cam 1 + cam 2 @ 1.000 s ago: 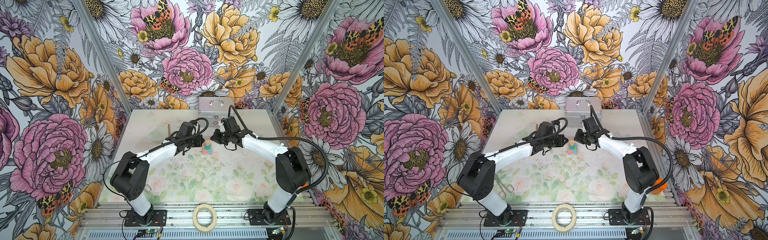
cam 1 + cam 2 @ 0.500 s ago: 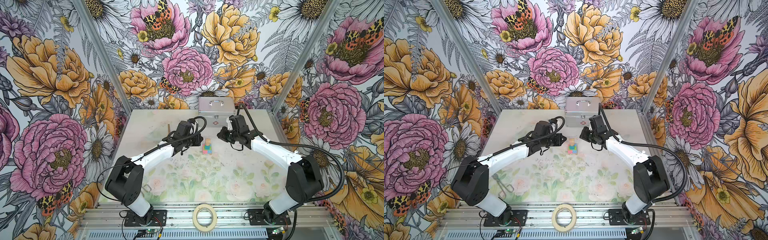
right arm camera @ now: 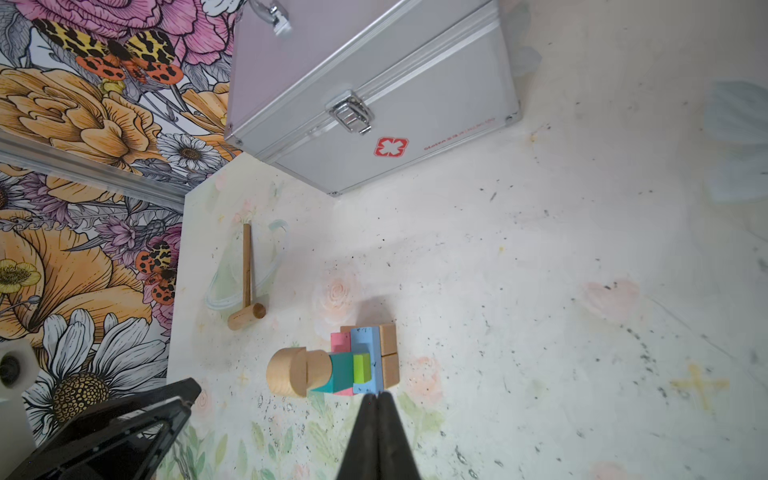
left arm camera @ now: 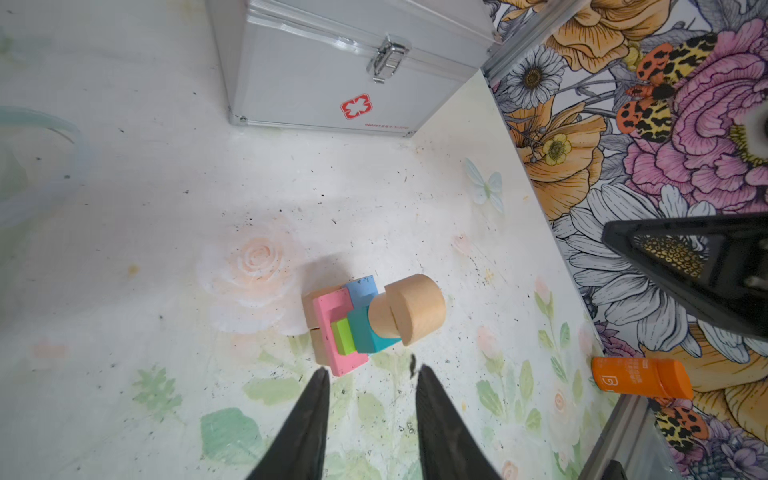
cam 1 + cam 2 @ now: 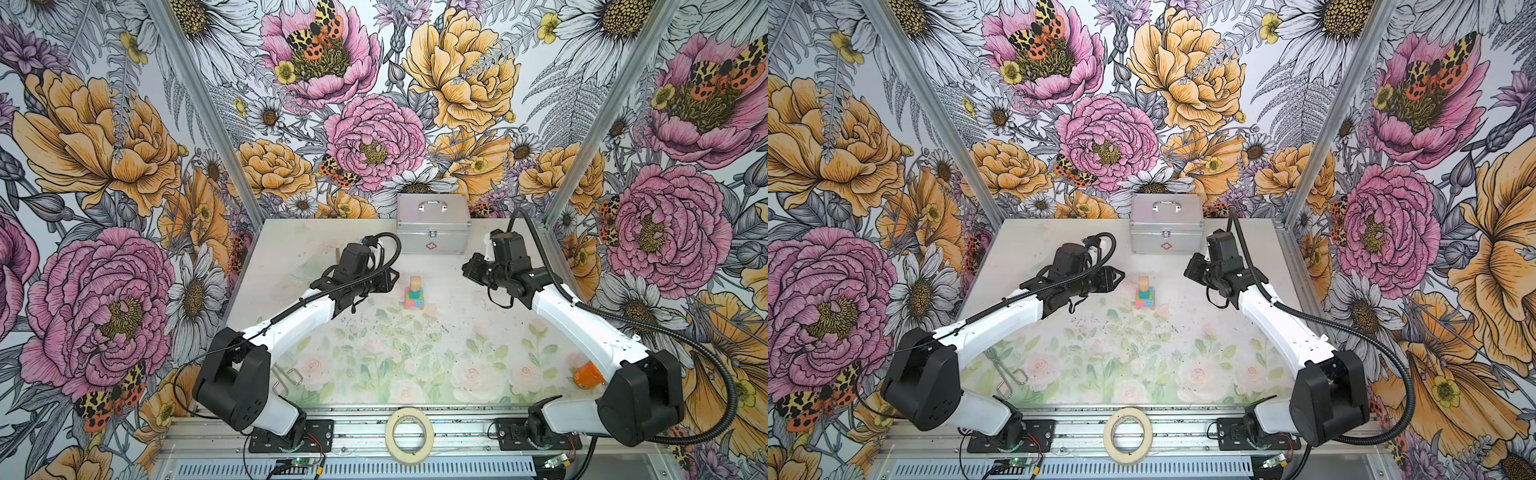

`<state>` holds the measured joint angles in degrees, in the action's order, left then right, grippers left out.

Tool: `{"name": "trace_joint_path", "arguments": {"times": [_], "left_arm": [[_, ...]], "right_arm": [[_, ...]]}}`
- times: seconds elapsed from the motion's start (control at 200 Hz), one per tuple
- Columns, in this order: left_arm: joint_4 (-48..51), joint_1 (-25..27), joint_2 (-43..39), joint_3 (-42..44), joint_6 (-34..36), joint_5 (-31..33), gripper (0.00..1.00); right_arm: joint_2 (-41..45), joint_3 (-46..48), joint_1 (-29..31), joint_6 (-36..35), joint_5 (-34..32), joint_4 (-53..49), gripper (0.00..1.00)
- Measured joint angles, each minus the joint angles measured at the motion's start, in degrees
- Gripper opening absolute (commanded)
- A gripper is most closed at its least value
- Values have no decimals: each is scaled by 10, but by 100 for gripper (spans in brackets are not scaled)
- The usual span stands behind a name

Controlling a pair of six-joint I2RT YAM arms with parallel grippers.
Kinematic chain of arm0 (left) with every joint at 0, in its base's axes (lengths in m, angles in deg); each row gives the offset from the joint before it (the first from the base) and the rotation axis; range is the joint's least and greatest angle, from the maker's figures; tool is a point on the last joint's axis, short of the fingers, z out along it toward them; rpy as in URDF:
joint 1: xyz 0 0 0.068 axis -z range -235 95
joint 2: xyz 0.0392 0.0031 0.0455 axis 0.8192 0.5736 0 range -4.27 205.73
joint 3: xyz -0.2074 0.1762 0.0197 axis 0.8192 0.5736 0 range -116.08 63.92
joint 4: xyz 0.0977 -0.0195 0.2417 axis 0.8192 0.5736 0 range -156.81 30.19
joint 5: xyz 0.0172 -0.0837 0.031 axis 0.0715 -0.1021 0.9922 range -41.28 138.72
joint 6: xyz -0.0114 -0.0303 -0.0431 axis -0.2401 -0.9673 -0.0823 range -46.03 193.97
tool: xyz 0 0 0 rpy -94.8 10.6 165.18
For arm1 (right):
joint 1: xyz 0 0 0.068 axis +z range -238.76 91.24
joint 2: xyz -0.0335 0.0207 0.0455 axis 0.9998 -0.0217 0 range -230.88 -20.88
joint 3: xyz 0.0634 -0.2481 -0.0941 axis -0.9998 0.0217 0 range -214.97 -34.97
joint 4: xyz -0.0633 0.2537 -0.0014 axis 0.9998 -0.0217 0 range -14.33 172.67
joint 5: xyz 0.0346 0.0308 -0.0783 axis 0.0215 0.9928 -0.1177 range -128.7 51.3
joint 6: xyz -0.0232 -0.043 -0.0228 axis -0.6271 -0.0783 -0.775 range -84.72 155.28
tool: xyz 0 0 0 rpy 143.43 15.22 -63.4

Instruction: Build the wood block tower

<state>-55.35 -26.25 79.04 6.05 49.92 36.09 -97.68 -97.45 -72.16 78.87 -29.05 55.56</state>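
The tower [image 5: 414,293] [image 5: 1144,293] stands alone mid-table: tan blocks at the base, then pink, light blue, green and teal pieces, with a tan cylinder and a tan half-round piece on top [image 4: 409,309] [image 3: 297,372]. My left gripper [image 5: 390,280] [image 4: 370,372] hovers just left of the tower, open, with nothing between its fingers. My right gripper [image 5: 467,270] [image 3: 376,395] hangs well to the right of the tower, its fingers pressed together and empty. Neither gripper touches the tower.
A silver case [image 5: 432,228] stands against the back wall behind the tower. A thin T-shaped wooden stick [image 3: 247,282] lies at the back left. An orange bottle [image 5: 588,374] lies front right, a wire clip [image 5: 286,378] front left, and a tape roll [image 5: 409,434] on the front rail.
My right gripper has drawn back to the right, away from the tower. My left gripper has stayed beside the tower and its fingers have spread apart.
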Motion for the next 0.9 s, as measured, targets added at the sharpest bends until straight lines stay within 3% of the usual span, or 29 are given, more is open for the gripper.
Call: {"name": "trace_joint_path", "arguments": {"times": [0.11, 0.22, 0.285, 0.44, 0.625, 0.771, 0.896], "left_arm": [[12, -27, -44, 21, 7, 20, 71], [24, -67, -116, 52, 15, 56, 87], [29, -89, -167, 72, 20, 95, 99], [33, -116, -276, 120, 46, 233, 99], [-44, -139, -317, 215, 109, 377, 99], [-145, -177, -313, 323, 151, 423, 99], [-245, -203, -298, 392, 176, 427, 99]], "right_arm": [[36, 14, -37, -21, -8, -19, 63], [74, 24, -79, -46, -25, -32, 82], [99, 30, -99, -60, -49, -37, 85], [154, 47, -113, -106, -141, -34, 92], [195, 116, -113, -170, -269, 28, 100], [209, 216, -113, -209, -353, 120, 100], [212, 308, -113, -245, -384, 230, 100]]}}
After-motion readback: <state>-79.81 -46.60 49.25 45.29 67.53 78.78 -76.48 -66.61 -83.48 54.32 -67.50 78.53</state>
